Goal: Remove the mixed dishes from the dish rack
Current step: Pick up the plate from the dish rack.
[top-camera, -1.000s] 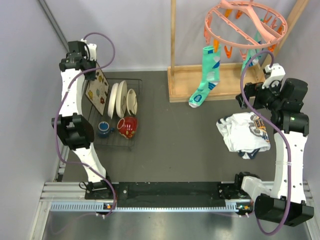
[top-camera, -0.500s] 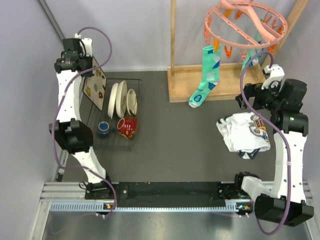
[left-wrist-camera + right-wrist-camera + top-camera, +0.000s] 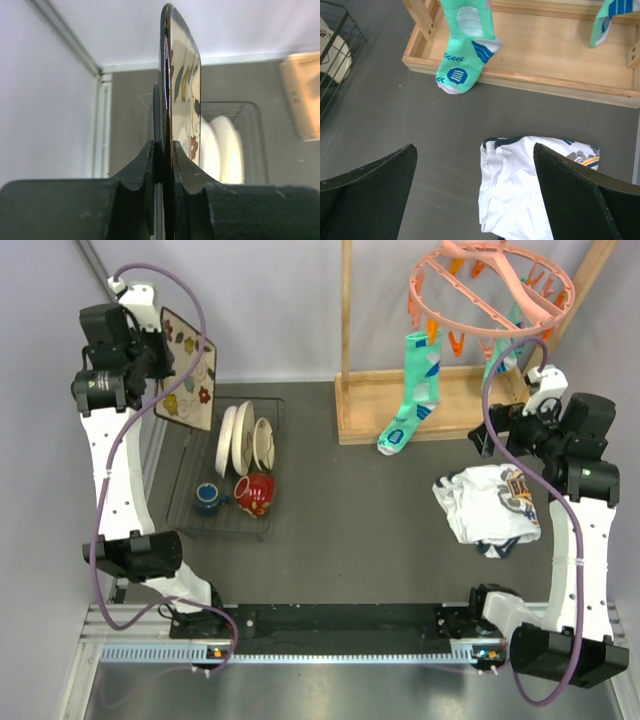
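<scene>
– Fingers (image 3: 144, 170) of the left gripper (image 3: 164, 150), how do they stand?
– Closed tight on the rim of the square cream floral plate (image 3: 184, 100). In the wrist view the plate stands edge-on between them, one pad on each face.
– And where is that plate?
– In the air over the far left corner of the bench (image 3: 350, 530), up beside the left wall and clear of the dish rack (image 3: 228, 524).
– What is in the rack?
– At its far end large cream dishes (image 3: 233, 438) stand on edge in the tines, with a small white bowl (image 3: 264, 442) just beside them on the right. At the near end a dark blue mug (image 3: 208, 498) and a red patterned mug (image 3: 254, 494) sit side by side. The rack itself lies along the left edge of the bench.
– The right gripper (image 3: 475, 147)?
– Spread wide, with nothing between its fingers (image 3: 375, 190). It hangs above the right side of the bench, over a crumpled white shirt (image 3: 490, 505). Near it, at the far edge, is the wooden frame (image 3: 430, 405), where a green sock (image 3: 412, 390) dangles from a pink peg hanger (image 3: 490, 285)
</scene>
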You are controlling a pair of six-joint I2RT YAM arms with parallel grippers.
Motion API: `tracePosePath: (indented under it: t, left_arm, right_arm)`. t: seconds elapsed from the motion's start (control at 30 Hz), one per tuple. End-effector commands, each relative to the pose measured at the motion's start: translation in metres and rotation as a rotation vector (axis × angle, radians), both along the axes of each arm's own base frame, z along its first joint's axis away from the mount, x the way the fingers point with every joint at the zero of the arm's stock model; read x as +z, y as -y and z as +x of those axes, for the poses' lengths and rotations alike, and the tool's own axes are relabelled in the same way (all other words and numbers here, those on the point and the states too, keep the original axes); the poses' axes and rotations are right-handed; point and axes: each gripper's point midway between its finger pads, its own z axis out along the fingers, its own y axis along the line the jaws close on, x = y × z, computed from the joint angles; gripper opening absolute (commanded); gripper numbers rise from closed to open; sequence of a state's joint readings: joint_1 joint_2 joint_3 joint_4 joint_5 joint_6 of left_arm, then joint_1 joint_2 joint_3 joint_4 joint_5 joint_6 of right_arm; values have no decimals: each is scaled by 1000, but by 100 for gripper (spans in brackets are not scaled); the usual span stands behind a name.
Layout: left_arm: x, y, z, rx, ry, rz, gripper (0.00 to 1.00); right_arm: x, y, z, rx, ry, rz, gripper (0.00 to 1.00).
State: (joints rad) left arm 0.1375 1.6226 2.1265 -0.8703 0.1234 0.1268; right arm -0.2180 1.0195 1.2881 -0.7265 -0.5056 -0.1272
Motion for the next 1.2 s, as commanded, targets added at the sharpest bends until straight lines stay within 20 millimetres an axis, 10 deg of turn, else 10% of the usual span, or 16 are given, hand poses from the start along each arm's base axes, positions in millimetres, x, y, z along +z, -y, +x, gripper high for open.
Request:
tracePosePath:
  t: [0.0, 0.47, 0.8, 1.17]
  left_arm:
    - [115, 45, -40, -180, 345, -96, 0]
    - [86, 142, -81, -632, 169, -585, 0]
    - [75, 197, -98, -822, 122, -698, 0]
    - [61, 242, -120, -1011, 83, -787, 0]
  right_arm:
    - [29, -13, 0, 68, 53, 38, 99]
    - [80, -90, -13, 456, 26, 346, 98]
    - [74, -170, -25, 738, -40, 341, 96]
    - [78, -204, -5, 842, -64, 411, 94]
